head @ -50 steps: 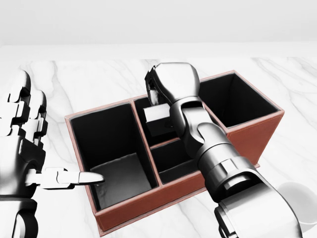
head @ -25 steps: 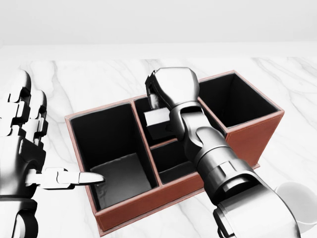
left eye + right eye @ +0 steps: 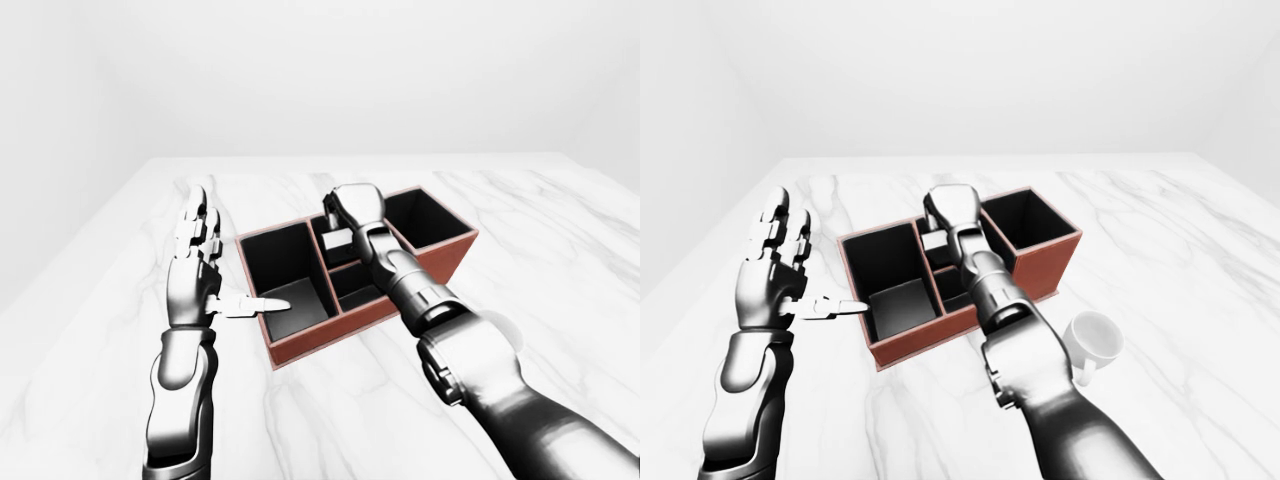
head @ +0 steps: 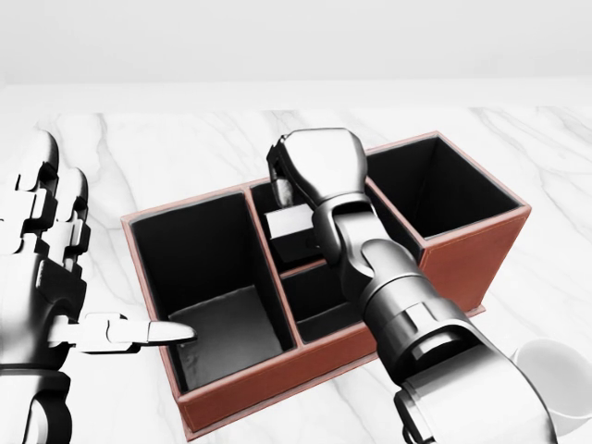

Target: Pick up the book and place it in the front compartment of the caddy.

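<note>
Now the right hand (image 4: 310, 176) grips the book (image 4: 289, 223) above the caddy (image 4: 462, 259), over its upper middle compartment; placing seems underway. Next, probably lowering and letting go. Beside the caddy, the left hand (image 4: 42, 268) is spread open.

The caddy (image 4: 462, 254) sits on the table (image 3: 560, 260), set at a slant in the head view. The book (image 4: 289, 222) is in the middle section's upper compartment, under the right hand (image 4: 319, 166). The left hand (image 4: 42, 268) stands at the left of the caddy, one of its fingers (image 4: 162, 332) reaching over the left compartment. A mug (image 3: 1093, 338) lies on the table, right of the caddy in the right-eye view
</note>
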Available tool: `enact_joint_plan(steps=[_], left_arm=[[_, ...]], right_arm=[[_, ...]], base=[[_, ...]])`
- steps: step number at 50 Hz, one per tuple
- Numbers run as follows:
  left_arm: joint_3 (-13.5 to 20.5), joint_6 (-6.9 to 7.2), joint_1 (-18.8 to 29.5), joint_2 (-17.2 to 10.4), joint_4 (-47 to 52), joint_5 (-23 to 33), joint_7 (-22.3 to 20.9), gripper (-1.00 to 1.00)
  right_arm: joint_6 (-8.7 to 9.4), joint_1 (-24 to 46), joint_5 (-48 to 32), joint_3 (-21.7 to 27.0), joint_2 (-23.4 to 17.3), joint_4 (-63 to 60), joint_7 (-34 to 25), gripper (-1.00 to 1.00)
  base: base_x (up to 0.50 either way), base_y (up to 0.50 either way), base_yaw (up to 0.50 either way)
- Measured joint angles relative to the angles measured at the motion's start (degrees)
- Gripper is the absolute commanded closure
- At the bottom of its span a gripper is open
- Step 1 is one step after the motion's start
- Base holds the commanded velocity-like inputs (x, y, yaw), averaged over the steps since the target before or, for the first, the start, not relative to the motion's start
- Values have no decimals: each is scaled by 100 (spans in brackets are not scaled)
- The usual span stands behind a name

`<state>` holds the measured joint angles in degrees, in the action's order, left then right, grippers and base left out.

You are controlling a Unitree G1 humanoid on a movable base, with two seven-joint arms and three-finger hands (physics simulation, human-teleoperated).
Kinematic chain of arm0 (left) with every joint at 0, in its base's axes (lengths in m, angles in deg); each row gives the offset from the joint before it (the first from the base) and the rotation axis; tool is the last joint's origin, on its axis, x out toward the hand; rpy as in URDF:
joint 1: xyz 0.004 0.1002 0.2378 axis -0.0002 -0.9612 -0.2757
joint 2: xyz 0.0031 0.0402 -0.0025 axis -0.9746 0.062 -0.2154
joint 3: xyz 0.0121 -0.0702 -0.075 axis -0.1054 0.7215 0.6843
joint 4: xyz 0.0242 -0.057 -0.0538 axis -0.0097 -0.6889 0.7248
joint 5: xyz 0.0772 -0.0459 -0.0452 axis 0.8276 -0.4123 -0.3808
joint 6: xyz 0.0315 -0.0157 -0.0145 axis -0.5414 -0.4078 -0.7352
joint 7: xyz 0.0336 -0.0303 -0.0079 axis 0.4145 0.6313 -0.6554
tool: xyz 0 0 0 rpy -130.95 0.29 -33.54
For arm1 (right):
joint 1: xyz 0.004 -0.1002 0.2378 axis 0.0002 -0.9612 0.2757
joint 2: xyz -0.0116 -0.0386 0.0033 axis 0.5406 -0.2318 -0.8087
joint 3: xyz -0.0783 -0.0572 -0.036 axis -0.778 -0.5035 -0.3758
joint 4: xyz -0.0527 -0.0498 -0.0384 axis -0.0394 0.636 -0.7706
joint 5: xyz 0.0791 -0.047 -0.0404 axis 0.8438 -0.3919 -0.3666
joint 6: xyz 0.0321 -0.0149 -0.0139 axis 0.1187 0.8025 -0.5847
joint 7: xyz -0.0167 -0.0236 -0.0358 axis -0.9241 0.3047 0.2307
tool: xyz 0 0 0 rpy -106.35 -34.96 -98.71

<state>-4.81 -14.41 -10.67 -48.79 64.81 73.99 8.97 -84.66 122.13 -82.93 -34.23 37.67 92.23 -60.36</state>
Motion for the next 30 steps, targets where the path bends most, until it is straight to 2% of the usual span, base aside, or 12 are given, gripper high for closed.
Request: enact_joint_plan(steps=[30], left_arm=[[-11,0,-19,5,8,-1,-4,-100]], right_arm=[[0,29,-103,-9,47,35,121,100]], base=[[0,0,0]])
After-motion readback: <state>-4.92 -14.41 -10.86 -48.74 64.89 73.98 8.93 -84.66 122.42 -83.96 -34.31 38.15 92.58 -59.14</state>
